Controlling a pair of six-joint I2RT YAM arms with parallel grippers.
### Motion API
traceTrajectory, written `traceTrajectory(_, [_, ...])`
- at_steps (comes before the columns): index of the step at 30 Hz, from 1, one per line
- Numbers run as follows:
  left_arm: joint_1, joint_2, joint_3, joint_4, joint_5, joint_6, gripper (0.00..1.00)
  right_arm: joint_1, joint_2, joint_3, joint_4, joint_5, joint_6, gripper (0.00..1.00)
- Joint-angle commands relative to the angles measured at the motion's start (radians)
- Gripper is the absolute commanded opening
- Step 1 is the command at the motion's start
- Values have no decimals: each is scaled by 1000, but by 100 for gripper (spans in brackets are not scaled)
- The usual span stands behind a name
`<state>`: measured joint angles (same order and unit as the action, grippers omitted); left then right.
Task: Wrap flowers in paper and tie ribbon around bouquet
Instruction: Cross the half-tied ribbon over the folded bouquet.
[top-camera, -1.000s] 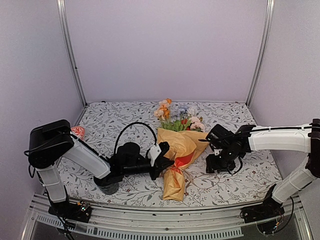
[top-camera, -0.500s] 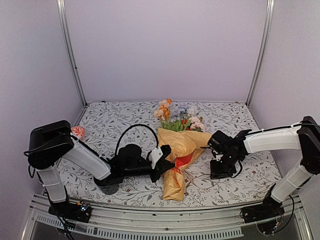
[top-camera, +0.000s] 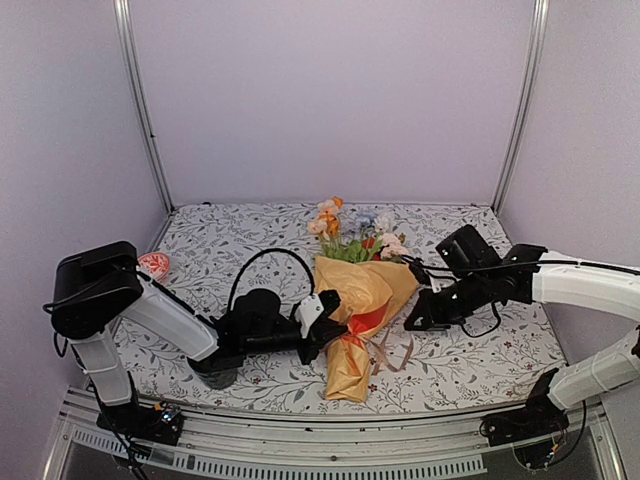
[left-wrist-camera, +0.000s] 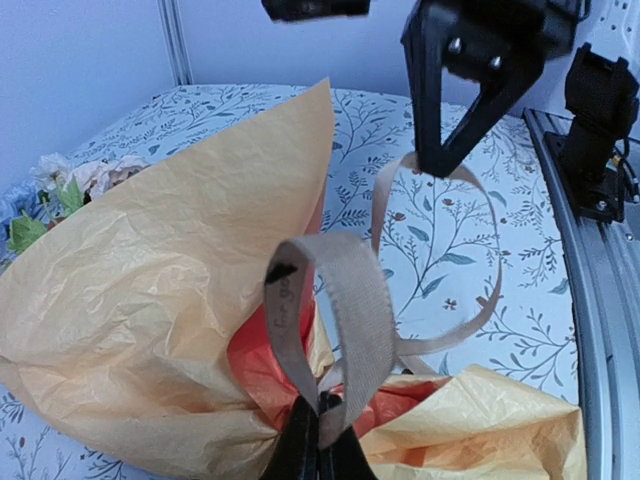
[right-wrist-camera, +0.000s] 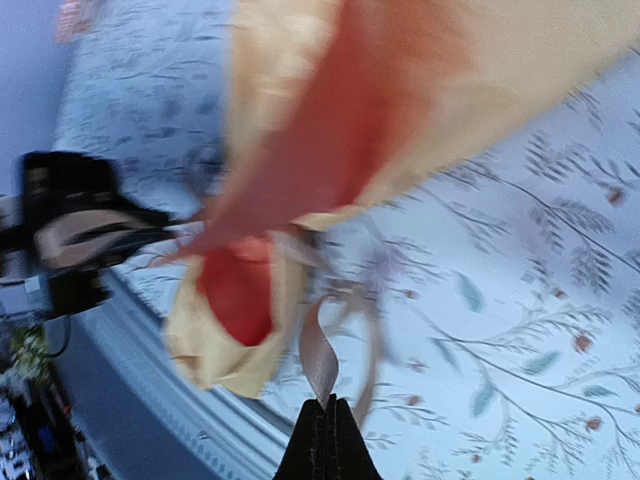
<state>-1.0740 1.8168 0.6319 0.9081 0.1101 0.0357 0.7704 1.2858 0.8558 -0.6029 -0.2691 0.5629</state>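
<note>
At three o'clock of the bouquet (top-camera: 358, 300), which lies on the bench (top-camera: 480, 365), the right pincer (top-camera: 413, 322) has just closed on the ribbon (top-camera: 385, 352) — the left pincer (top-camera: 332, 330) grips the ribbon at the waist, so tying can likely begin.

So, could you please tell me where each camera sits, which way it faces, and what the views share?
Top external: fixed above and behind the robot, looking down across the table; left arm and right arm show, left gripper and right gripper flanking the bouquet.
Left wrist: on the left arm, looking along its shut gripper, pinching the ribbon, toward the right gripper.
Right wrist: on the right arm, blurred, looking along its shut gripper toward the left gripper.
Shared: all three show bouquet and ribbon.
</note>
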Motion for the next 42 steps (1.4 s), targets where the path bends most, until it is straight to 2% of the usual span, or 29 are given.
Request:
traceTrajectory(1, [-18, -23, -31, 55, -12, 5, 0, 85, -28, 142, 240, -312, -107, 0])
traceTrajectory(3, [-21, -26, -39, 63, -15, -1, 0, 94, 2, 209, 301, -338, -124, 0])
traceTrajectory(5, [-23, -28, -50, 77, -18, -7, 0, 92, 64, 292, 323, -275, -111, 0])
traceTrajectory(11, [-38, -41, -69, 97, -47, -13, 0, 81, 338, 575, 234, -29, -144, 0])
traceTrajectory(14, [-48, -44, -80, 111, -66, -14, 0, 82, 465, 716, 187, 26, -183, 0])
traceTrajectory(20, [-66, -37, -79, 114, -78, -9, 0, 94, 644, 882, 207, -121, -196, 0])
traceTrajectory(25, [-68, -29, -73, 118, -78, -10, 0, 139, 710, 899, 239, -212, -175, 1])
traceTrajectory(26, [-68, -27, -73, 119, -76, -11, 0, 142, 710, 892, 236, -217, -177, 7])
traceTrajectory(30, [-68, -21, -76, 119, -69, -11, 0, 142, 673, 847, 222, -206, -189, 42])
traceTrajectory(34, [-68, -13, -73, 122, -70, -14, 0, 142, 632, 838, 179, -159, -216, 67])
traceTrajectory(36, [-68, -11, -70, 122, -66, -16, 0, 140, 609, 837, 153, -119, -230, 74])
traceTrajectory(42, [-63, -14, -73, 127, -64, -35, 0, 113, 464, 719, 156, -48, -221, 74])
